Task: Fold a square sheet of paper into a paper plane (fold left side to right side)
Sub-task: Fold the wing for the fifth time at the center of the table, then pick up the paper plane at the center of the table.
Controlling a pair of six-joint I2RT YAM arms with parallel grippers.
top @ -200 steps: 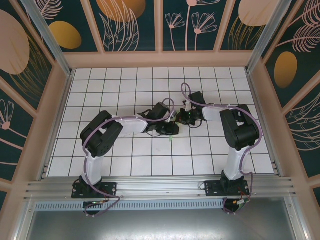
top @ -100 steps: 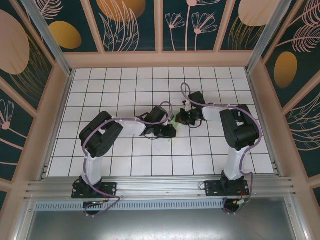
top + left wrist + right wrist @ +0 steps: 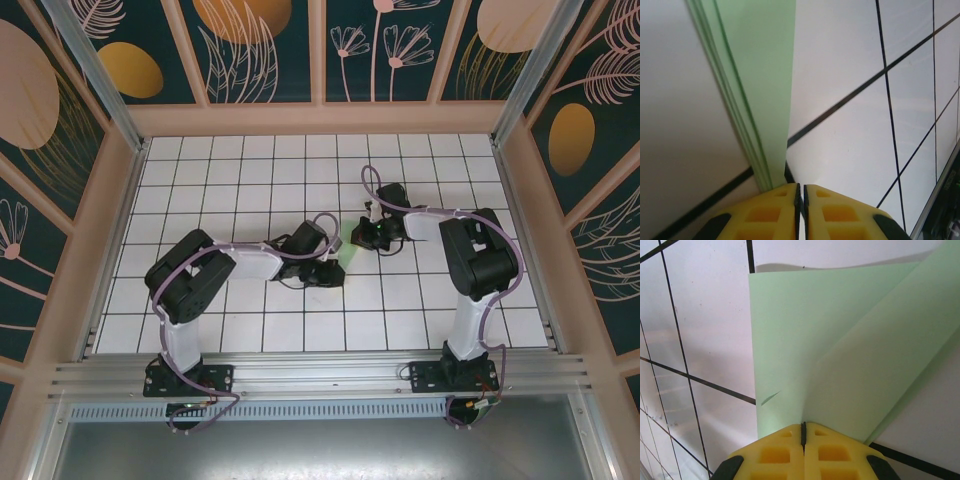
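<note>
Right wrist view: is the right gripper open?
No, the right gripper has its yellow fingertips pressed together with only a thin slit between them, and the paper runs into that slit.

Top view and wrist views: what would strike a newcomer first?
The mint-green paper, creased, pinched by the right hand in the right wrist view. The left hand slides along its layered edge, and in the top view both hands meet near the table middle.
</note>
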